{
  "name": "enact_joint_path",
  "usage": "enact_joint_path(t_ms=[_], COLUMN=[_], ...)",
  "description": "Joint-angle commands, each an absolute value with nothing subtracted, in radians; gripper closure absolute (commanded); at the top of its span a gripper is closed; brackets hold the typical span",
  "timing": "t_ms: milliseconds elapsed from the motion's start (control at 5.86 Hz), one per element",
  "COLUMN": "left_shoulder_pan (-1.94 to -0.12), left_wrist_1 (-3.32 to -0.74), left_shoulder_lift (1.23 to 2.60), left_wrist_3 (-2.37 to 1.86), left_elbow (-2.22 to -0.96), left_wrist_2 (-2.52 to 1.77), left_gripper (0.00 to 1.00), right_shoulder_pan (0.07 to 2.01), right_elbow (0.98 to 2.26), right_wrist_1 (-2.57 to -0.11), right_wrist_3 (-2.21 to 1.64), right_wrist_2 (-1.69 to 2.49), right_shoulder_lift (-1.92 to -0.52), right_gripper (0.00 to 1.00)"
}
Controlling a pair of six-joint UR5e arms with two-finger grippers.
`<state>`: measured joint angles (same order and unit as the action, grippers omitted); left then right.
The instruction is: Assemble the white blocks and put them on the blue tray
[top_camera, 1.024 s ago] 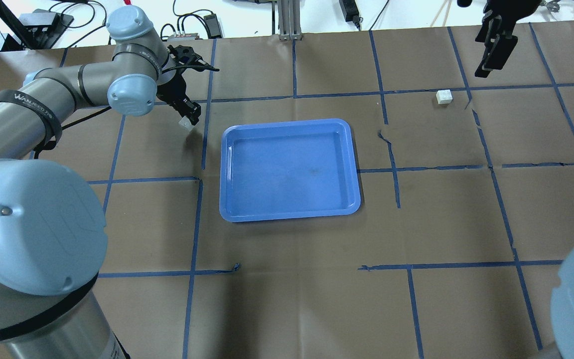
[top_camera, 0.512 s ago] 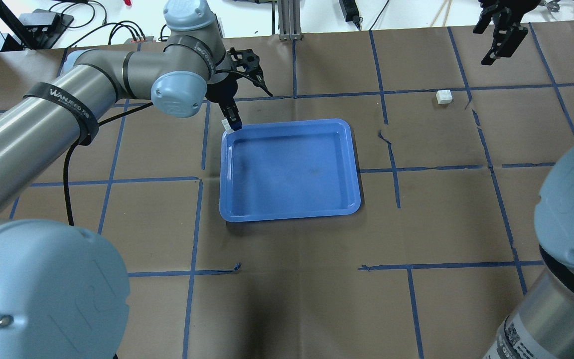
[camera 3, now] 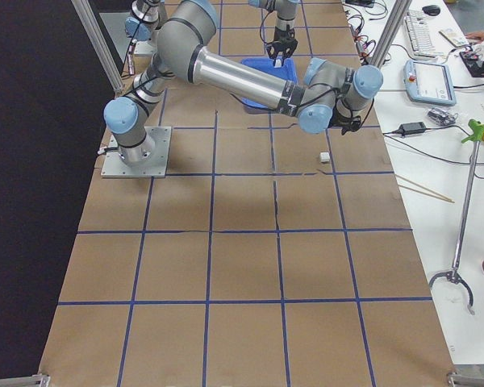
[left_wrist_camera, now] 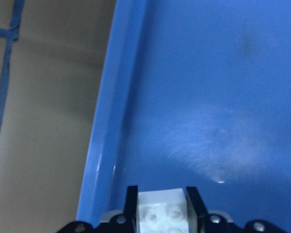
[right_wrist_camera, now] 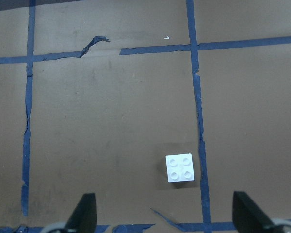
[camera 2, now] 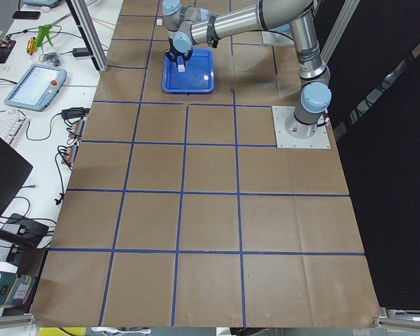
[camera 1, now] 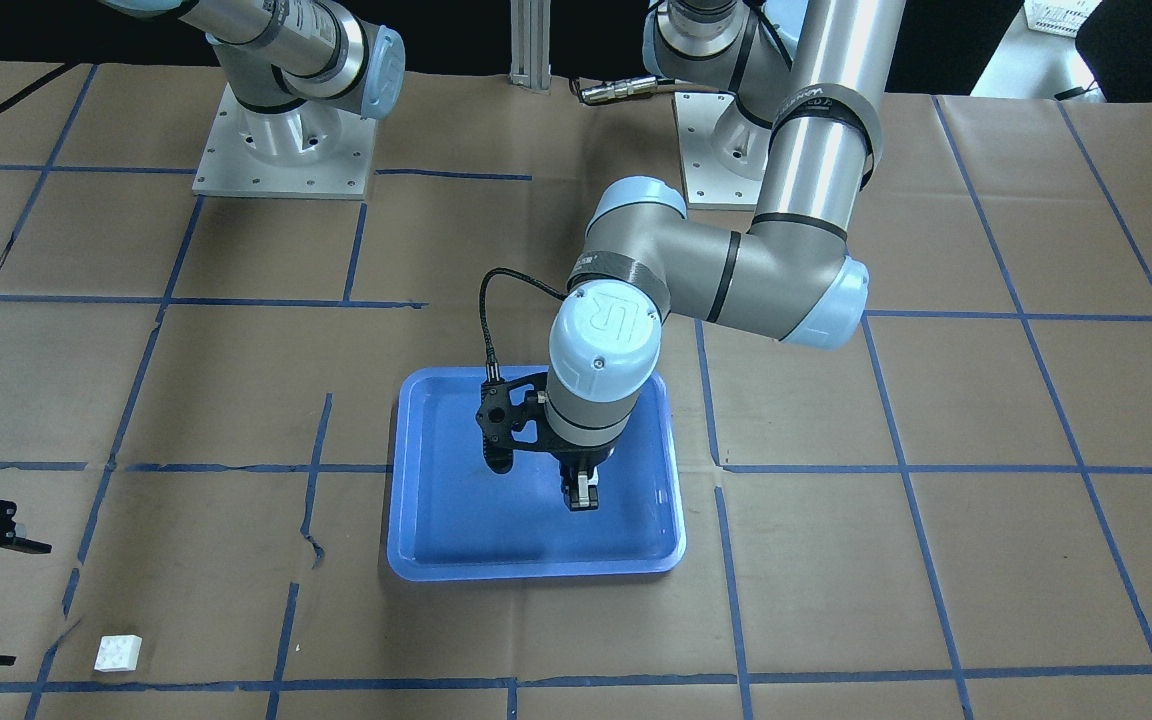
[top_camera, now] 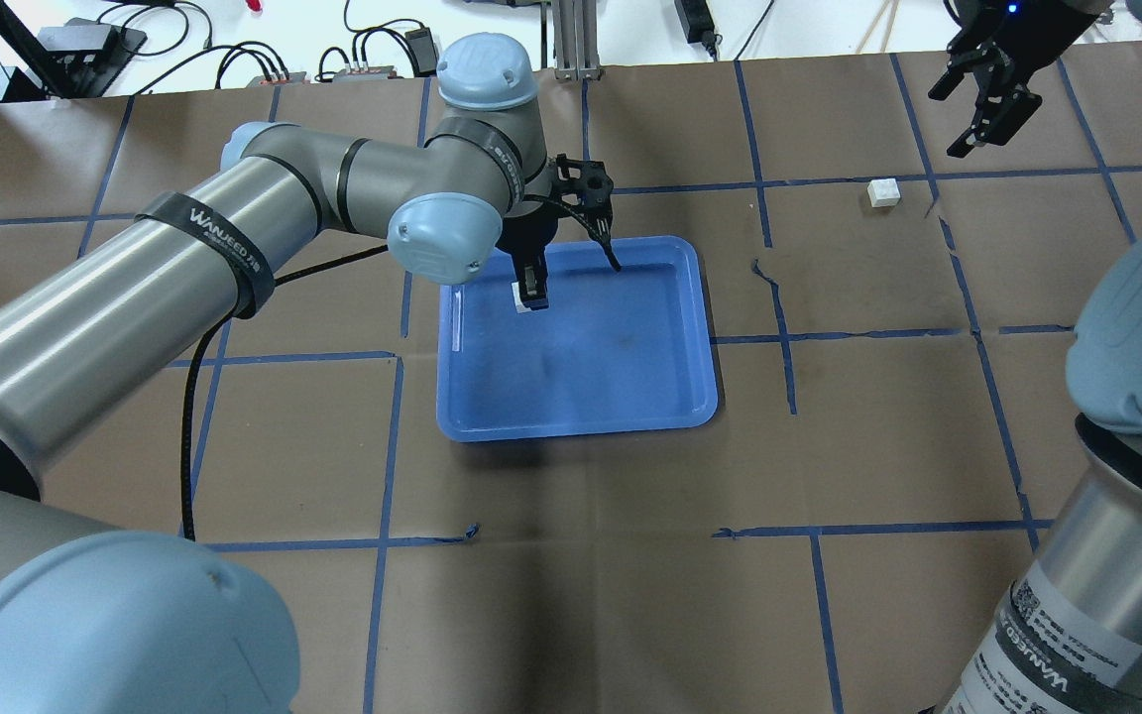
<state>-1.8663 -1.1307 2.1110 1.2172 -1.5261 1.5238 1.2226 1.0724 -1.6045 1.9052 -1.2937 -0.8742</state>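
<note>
My left gripper [top_camera: 531, 296] is shut on one white block [left_wrist_camera: 162, 214], which sits between its fingers. It holds the block low over the far-left part of the blue tray [top_camera: 571, 428]; the front-facing view also shows the gripper [camera 1: 584, 495] over the tray [camera 1: 536, 572]. The other white block [top_camera: 884, 192] lies studs up on the paper at the far right. My right gripper [top_camera: 985, 109] is open and empty, hovering above and just beyond it. In the right wrist view the block [right_wrist_camera: 180, 168] lies between the spread fingers [right_wrist_camera: 85, 216], slightly right of centre.
Brown paper with a blue tape grid [top_camera: 779, 327] covers the table. Cables and power bricks [top_camera: 383, 55] lie past the far edge. Torn tape [right_wrist_camera: 94, 43] is near the loose block. The right arm's elbow [top_camera: 1136, 327] fills the near right corner.
My left arm swung right with its white block, from left of the tray to over the tray's far-left part. My right gripper stayed near the far-right block and turned.
</note>
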Motion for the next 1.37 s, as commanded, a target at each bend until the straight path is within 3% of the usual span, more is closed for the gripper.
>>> enact_joint_path(t_ms=[0, 1195], left_shoulder_pan=[-1.929, -1.928], left_wrist_1=[-1.103, -0.985], left_shoulder_lift=[2.134, 2.141], left_wrist_3=[1.302, 1.301], left_elbow=[-1.564, -1.652], left_wrist_2=[1.532, 1.517], left_gripper=[0.89, 0.75], right_shoulder_pan=[1.216, 1.195], right_elbow=[1.100, 1.161], right_wrist_1=[-1.633, -1.744], right_wrist_3=[1.977, 2.046], right_wrist_2=[-1.210, -1.164], right_shoulder_lift=[-0.827, -0.747], right_gripper=[0.00, 0.00])
